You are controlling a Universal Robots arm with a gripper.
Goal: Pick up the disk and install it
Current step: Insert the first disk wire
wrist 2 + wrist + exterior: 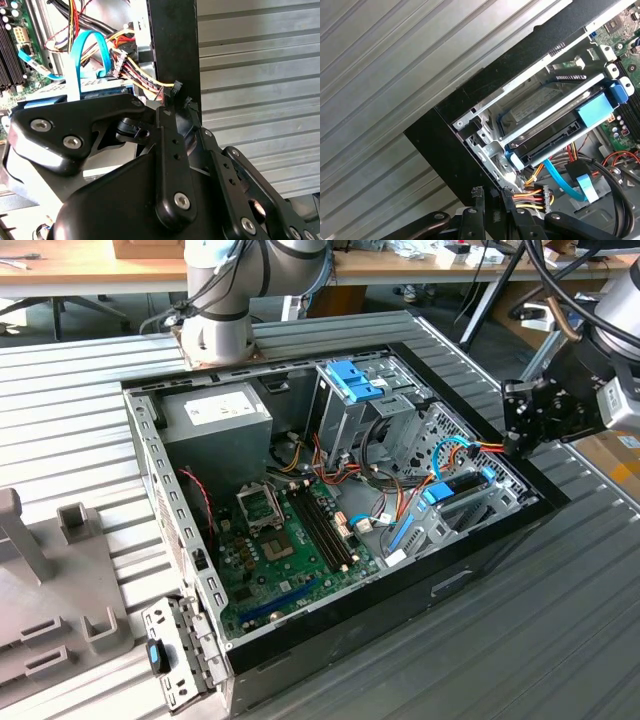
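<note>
Above ribbed metal tabletop (380,75), hovering at the black rim of the open computer case (447,142) with gripper (492,192) narrow and holding a power cable, near the disk (555,129) lying in its drive bay (487,150).

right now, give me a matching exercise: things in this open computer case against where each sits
1 grey metal hard drive in light-blue plastic carrier
2 big grey box with white label
3 green circuit board
4 black end effector

a on the case floor
b by the case's rim, exterior view's right
c case's far corner, exterior view's left
d in the drive bay

Pairs: 1-d; 2-c; 3-a; 4-b
</note>
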